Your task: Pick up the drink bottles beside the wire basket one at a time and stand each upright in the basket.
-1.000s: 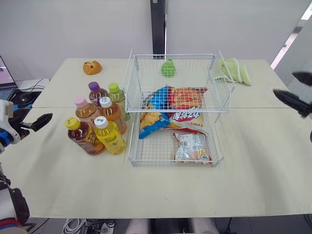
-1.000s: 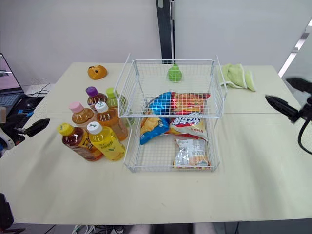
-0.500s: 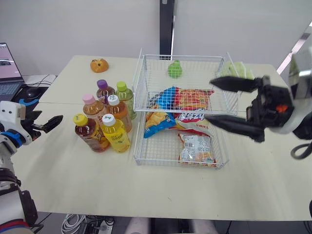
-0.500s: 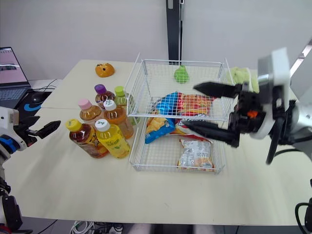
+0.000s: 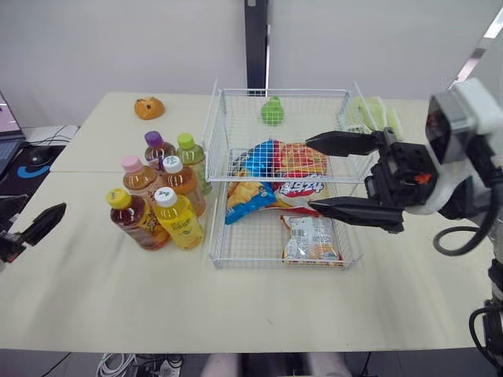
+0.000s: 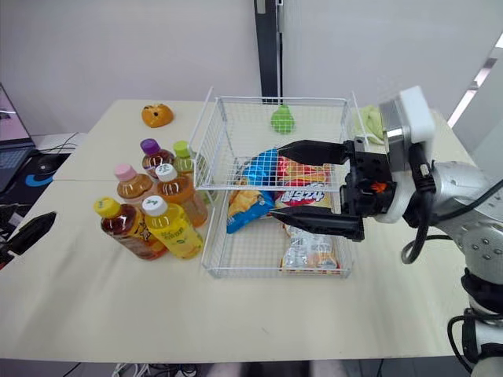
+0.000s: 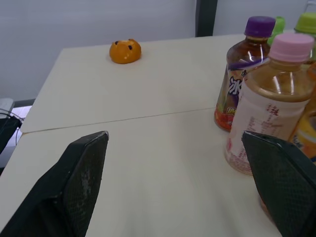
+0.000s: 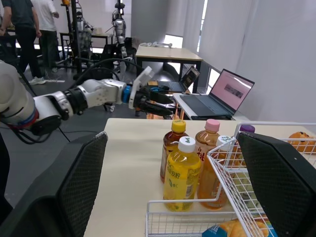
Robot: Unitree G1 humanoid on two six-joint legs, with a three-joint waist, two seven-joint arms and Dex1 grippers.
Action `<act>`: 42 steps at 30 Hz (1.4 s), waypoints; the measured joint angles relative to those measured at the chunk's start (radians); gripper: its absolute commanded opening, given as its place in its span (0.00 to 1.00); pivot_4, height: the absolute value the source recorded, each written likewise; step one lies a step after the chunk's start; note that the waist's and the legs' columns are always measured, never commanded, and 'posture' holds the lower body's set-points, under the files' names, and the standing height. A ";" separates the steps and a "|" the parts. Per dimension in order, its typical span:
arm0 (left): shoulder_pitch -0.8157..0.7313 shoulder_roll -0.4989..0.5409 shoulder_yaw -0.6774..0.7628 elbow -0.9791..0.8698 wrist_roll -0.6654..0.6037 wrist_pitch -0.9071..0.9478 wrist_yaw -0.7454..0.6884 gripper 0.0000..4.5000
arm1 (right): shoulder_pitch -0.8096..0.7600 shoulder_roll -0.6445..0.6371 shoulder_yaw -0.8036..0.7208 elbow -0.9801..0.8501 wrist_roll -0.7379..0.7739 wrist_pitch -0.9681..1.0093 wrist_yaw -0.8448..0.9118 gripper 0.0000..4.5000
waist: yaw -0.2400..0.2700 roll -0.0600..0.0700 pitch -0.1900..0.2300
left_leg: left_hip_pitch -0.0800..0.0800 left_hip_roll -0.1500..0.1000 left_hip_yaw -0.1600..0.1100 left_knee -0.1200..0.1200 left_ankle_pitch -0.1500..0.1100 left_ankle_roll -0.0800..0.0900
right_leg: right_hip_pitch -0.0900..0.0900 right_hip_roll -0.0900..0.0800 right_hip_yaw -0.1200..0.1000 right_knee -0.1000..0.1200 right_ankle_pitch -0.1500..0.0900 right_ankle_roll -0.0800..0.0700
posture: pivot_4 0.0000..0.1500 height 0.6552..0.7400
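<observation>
Several drink bottles stand upright in a cluster on the table left of the wire basket: a yellow one with a white cap, a brown one with a yellow cap, and pink-capped, white-capped, purple-capped and green-capped ones behind. My right gripper hangs open over the basket's middle, fingers pointing toward the bottles, holding nothing. My left gripper is low at the table's left edge, open and empty, well short of the bottles.
The two-tier basket holds snack bags, another bag on the bottom tier; a green pear toy is on the table behind the basket. An orange toy lies far left, a green cloth far right. People stand in the background.
My right arm has swung in from the right side to hover over the basket. My left gripper has moved back toward the table's left edge. The camera shifted briefly and came back.
</observation>
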 measured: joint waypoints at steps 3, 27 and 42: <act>0.181 -0.116 0.110 -0.275 -0.119 0.099 0.069 0.99 | -0.044 0.026 0.030 0.074 -0.046 -0.016 0.069 1.00 | 0.011 0.000 0.000 | 0.002 0.000 -0.001 0.000 0.000 0.000 | 0.001 0.000 -0.001 0.001 0.000 0.000 | 1.00 1.00; -0.139 -0.201 -0.352 -0.353 0.021 0.037 0.368 0.99 | -0.104 0.044 0.020 0.091 -0.117 0.064 0.117 1.00 | 0.029 0.010 0.003 | 0.013 0.000 -0.002 -0.002 0.000 0.000 | 0.013 0.000 -0.004 0.000 -0.002 -0.003 | 1.00 1.00; -0.226 -0.203 -0.427 -0.260 0.071 0.022 0.352 0.52 | -0.104 0.023 -0.004 0.077 -0.102 0.092 0.079 1.00 | 0.031 0.010 0.004 | 0.012 0.001 -0.002 -0.002 0.000 0.000 | 0.012 0.000 -0.004 -0.001 -0.002 -0.003 | 1.00 1.00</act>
